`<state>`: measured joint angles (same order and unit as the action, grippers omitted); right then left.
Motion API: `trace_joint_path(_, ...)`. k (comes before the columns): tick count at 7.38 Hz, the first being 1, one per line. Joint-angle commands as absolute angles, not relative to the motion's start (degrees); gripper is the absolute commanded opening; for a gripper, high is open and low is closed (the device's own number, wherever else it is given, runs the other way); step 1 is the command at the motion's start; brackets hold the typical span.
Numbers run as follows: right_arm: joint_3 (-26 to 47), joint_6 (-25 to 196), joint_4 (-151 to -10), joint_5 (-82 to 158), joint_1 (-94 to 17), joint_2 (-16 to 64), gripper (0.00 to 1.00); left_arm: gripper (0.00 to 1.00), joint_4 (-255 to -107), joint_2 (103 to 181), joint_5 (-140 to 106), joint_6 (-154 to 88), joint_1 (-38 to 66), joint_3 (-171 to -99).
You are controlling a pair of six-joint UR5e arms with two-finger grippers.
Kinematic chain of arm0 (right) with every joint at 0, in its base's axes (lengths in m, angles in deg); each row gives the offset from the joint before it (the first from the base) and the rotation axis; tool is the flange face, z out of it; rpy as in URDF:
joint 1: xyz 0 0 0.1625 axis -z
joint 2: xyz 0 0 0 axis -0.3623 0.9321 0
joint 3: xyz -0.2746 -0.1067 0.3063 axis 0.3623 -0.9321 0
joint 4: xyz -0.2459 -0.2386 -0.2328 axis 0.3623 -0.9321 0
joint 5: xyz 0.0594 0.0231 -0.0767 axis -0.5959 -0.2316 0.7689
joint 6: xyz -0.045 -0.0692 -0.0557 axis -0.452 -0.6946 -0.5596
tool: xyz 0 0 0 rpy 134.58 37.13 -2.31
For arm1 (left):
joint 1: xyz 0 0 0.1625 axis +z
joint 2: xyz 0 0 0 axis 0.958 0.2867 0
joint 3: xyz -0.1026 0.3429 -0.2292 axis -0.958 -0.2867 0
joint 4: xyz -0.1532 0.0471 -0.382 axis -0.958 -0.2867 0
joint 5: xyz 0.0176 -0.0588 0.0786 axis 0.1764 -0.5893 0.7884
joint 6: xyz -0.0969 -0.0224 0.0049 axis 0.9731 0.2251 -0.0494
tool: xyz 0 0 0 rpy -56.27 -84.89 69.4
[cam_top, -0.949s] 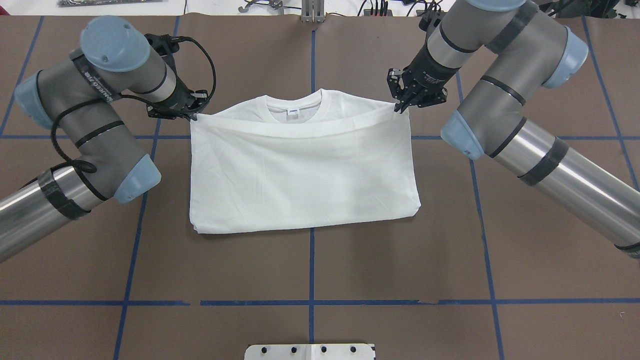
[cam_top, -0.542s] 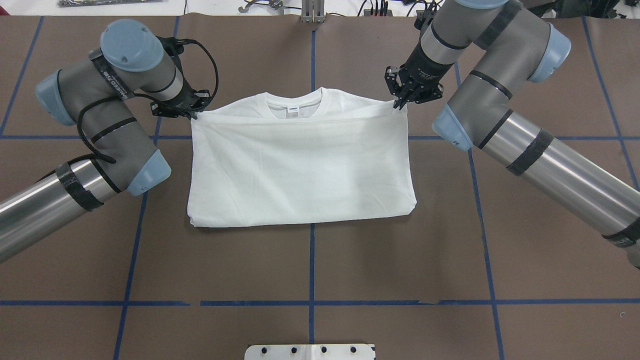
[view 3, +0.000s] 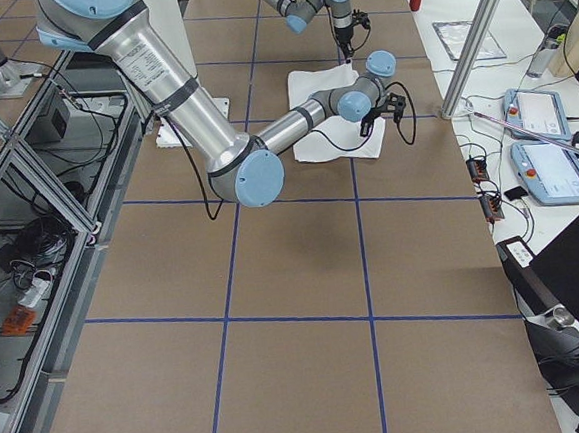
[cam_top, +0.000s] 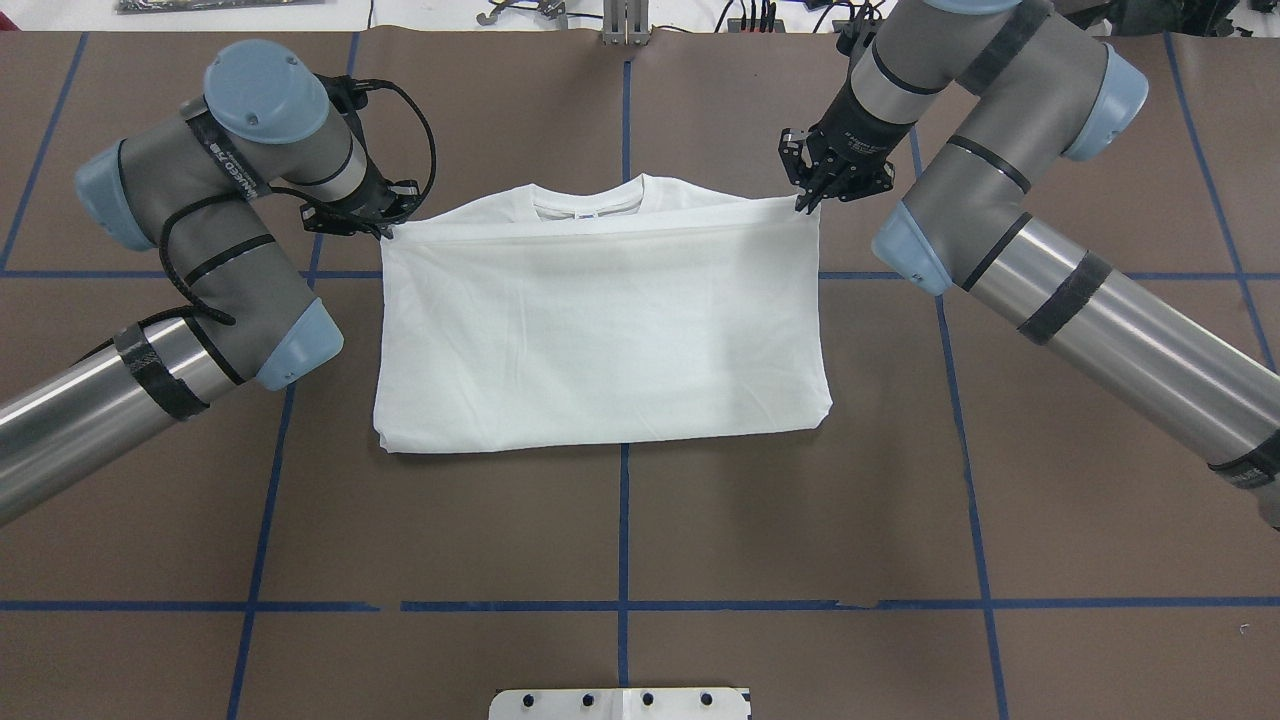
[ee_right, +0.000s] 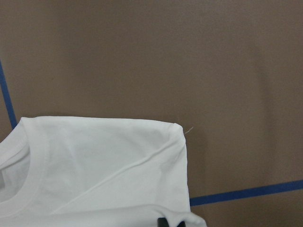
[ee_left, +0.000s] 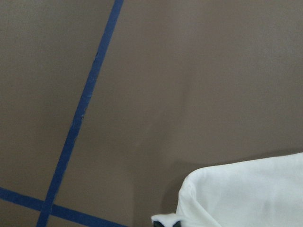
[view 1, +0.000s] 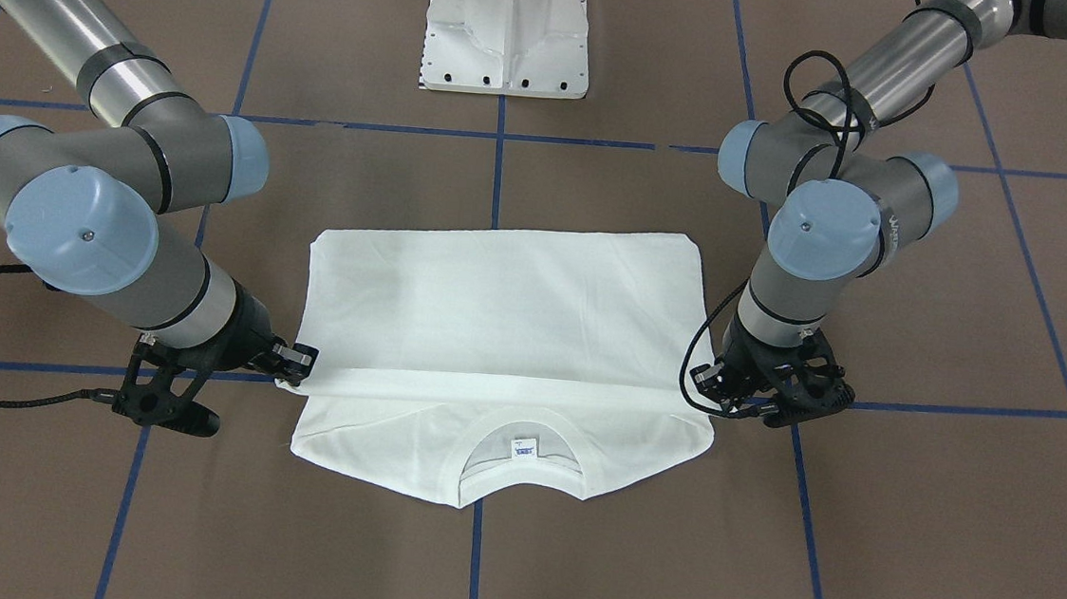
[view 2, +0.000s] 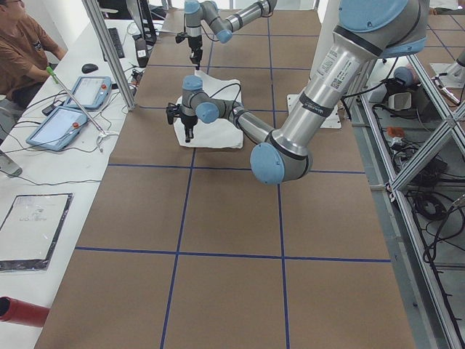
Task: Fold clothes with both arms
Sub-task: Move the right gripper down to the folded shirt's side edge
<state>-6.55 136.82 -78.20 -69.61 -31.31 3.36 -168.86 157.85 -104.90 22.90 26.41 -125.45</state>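
Note:
The white shirt (cam_top: 600, 330) lies folded on the brown table, its near half doubled over toward the ribbed collar (cam_top: 588, 203) with its small label. My left gripper (cam_top: 387, 231) is shut on the left corner of the folded-over hem. My right gripper (cam_top: 803, 206) is shut on the right corner. The hem stretches straight between them, just short of the collar. In the front-facing view the left gripper (view 1: 709, 391) is on the right and the right gripper (view 1: 288, 375) on the left, with the collar (view 1: 523, 432) near. The printed text is hidden.
The white pedestal base (view 1: 507, 31) stands at the robot's side of the table, and its edge also shows in the overhead view (cam_top: 620, 703). Blue tape lines (cam_top: 624, 520) grid the brown cover. An operator (view 2: 22, 43) and tablets (view 2: 65, 120) are beyond the far edge.
Both grippers have carried the hem farther toward the collar, covering more of it. The shirt's near fold edge has drawn slightly away from the robot. Both grips stay shut.

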Motion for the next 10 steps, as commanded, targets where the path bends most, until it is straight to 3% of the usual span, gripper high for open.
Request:
trace_joint_path(1,-6.6,136.7,-78.1,-69.6,-31.3,2.8,0.0,0.0,-168.8,158.0,-104.9,23.0,26.4,-125.6)
trace_joint_path(3,-6.6,136.8,-78.1,-69.6,-31.2,2.9,0.0,0.0,-168.6,157.9,-104.8,23.0,26.1,-125.7)
trace_joint_path(4,-6.6,136.8,-78.0,-69.6,-31.1,3.0,0.21,0.14,-168.4,157.9,-104.3,22.9,25.7,-125.9)
trace_joint_path(5,-6.6,136.9,-78.0,-69.6,-31.0,2.8,0.48,0.46,-168.3,157.9,-104.3,23.0,25.4,-126.4)
trace_joint_path(6,-6.6,137.2,-78.0,-69.6,-30.9,2.8,0.72,0.85,-168.3,157.9,-104.3,23.1,25.4,-126.9)
trace_joint_path(7,-6.6,137.2,-78.0,-69.5,-30.9,2.8,0.99,0.99,-168.3,157.8,-104.2,23.3,25.4,-127.2)
trace_joint_path(9,-5.7,137.2,-77.3,-69.8,-30.9,3.9,1.0,1.0,-168.1,157.8,-103.6,23.2,25.1,-127.8)
trace_joint_path(10,-0.4,138.2,-76.9,-69.7,-30.1,6.8,1.0,1.0,-166.9,157.5,-103.6,23.2,24.3,-129.4)
